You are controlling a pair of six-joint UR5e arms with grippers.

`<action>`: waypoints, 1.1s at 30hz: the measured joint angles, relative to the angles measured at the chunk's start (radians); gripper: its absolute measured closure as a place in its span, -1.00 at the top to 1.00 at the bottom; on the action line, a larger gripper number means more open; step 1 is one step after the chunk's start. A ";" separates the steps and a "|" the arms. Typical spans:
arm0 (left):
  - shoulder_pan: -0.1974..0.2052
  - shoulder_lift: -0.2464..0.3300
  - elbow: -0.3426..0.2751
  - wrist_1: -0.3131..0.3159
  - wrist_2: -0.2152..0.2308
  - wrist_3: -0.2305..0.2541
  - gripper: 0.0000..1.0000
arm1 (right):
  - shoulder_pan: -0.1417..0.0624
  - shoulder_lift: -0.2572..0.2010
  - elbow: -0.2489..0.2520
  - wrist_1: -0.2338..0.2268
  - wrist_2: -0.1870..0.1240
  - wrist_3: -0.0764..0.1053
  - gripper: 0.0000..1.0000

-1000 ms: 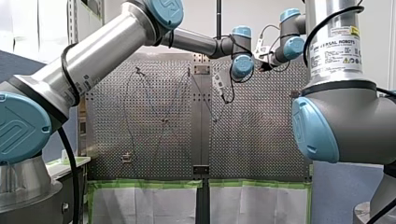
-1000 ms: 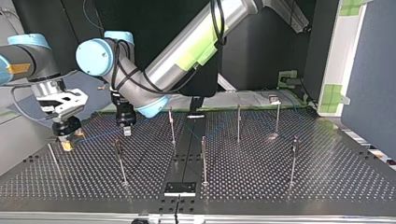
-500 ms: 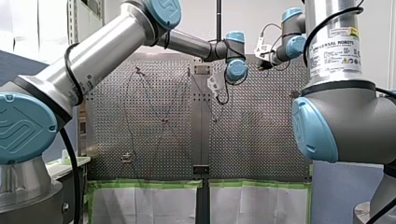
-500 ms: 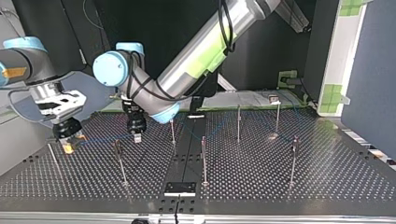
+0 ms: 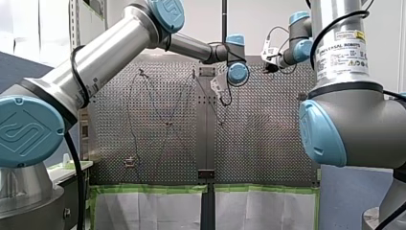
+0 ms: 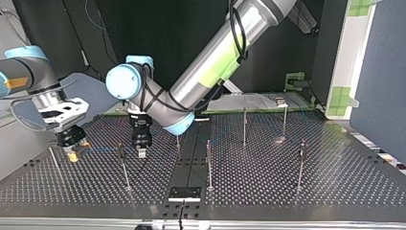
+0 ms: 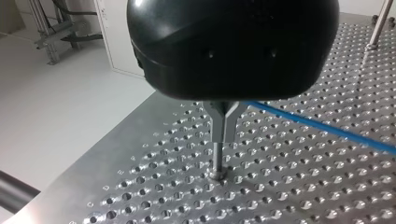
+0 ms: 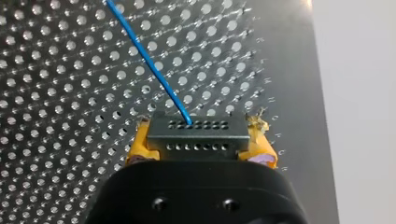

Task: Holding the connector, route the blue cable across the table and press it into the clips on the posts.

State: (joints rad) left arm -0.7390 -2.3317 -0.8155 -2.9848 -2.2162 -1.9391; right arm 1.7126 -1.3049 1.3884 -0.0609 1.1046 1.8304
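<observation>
Right jaws grasp the connector (image 8: 196, 134); left jaws clench the blue cable (image 7: 317, 127); a post (image 6: 124, 170) between.

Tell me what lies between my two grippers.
In the top view, the blue cable runs from my right gripper toward my left gripper, past a post.

Robotics lab bench.
Perforated metal table (image 6: 330, 187) with upright posts (image 6: 209, 165), my left arm (image 5: 105, 52), my right arm (image 5: 349, 96), green tape (image 5: 153, 189), bare white floor (image 7: 56, 107).

A thin blue cable (image 8: 147, 60) runs taut from the grey many-holed connector (image 8: 197, 136), apparently among upright posts (image 6: 209, 163).
</observation>
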 joint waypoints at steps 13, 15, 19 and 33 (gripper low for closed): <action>0.067 0.000 -0.004 -0.015 0.095 -0.012 -1.00 | -0.007 0.028 -0.038 -0.002 -0.013 0.001 -1.00; 0.065 0.000 -0.004 -0.018 0.110 -0.017 -1.00 | -0.012 0.029 -0.041 -0.001 -0.014 0.001 -1.00; 0.060 0.000 -0.004 -0.024 0.138 -0.026 -0.71 | -0.017 0.029 -0.042 -0.001 -0.015 -0.001 -1.00; 0.031 0.000 -0.004 -0.094 0.137 -0.007 1.00 | -0.013 0.029 -0.043 0.002 -0.015 -0.006 -1.00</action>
State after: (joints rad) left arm -0.7077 -2.3317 -0.8192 -3.0783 -2.0796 -1.9458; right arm 1.7000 -1.2757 1.3458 -0.0591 1.0893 1.8243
